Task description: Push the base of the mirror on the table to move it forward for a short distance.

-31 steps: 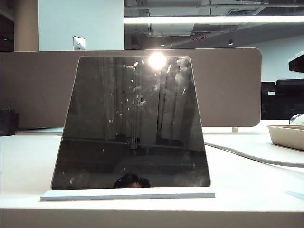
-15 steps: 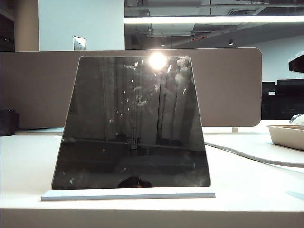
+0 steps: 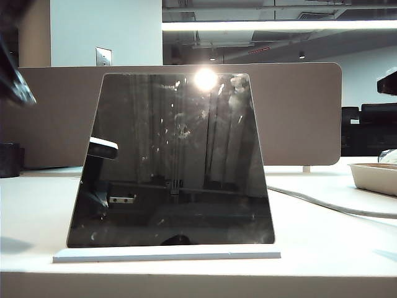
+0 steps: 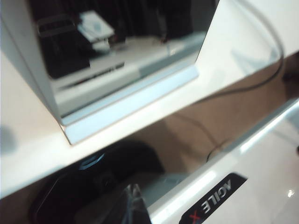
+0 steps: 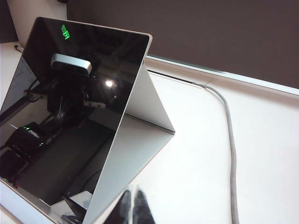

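Right end effector [image 5: 135,205] near mirror's [image 3: 170,161] side edge, above worktop [image 3: 322,230], fingertips pressed together, touching nothing. Left end effector [image 4: 133,205] above worktop front edge, off mirror's base [image 3: 166,254]; tip blurred, cannot tell its state. Mirror upright on base, close to worktop front edge. Grey cable [image 3: 329,205] beside mirror; beige divider [image 3: 298,118] behind mirror.

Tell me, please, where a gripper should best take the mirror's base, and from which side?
Probably the base at its exposed front edge, coming low along the table from the glossy side: the plate is thin and flat, so press, not pinch. The left gripper hangs before that edge, the right gripper beside the mirror.
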`<state>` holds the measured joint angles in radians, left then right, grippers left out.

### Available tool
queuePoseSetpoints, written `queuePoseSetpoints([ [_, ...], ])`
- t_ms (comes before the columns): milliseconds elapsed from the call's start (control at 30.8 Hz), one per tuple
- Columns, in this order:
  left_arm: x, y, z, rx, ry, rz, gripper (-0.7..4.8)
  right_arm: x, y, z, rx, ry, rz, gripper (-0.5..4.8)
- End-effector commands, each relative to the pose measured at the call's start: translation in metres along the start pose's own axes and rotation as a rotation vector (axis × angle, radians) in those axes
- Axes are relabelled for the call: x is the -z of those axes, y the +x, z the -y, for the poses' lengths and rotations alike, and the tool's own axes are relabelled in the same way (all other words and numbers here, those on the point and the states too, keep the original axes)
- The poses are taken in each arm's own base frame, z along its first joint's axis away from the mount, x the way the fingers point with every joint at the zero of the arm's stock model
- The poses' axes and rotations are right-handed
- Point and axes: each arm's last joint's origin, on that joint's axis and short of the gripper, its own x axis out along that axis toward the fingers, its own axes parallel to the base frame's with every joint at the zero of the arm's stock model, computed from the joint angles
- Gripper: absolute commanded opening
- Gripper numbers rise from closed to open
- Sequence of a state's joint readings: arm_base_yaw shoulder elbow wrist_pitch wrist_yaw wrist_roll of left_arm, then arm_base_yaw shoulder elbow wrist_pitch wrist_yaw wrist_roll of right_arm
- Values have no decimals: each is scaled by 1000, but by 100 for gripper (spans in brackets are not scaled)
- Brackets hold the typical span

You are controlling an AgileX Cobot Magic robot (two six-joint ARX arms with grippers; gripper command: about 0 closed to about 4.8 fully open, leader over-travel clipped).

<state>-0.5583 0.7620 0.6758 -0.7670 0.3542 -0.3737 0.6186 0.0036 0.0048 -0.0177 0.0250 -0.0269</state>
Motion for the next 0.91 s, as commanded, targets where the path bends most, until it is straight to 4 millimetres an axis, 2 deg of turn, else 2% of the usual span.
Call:
queuePoseSetpoints([
  [32, -11, 20, 12, 26, 59, -18, -2, -2, 0, 0, -1, 0, 15, 22],
  [292, -22, 80, 44, 97, 133, -96, -2, -2, 0, 0, -1, 0, 15, 22],
  [487, -21, 111, 63, 28, 124, -71, -2, -2, 0, 0, -1, 0, 15, 22],
  [714, -10, 138, 70, -46, 51, -113, -2, -2, 0, 0, 0, 0, 15, 22],
  [908, -8, 142, 69, -108, 26, -91, -2, -2, 0, 0, 1, 0, 14, 22],
])
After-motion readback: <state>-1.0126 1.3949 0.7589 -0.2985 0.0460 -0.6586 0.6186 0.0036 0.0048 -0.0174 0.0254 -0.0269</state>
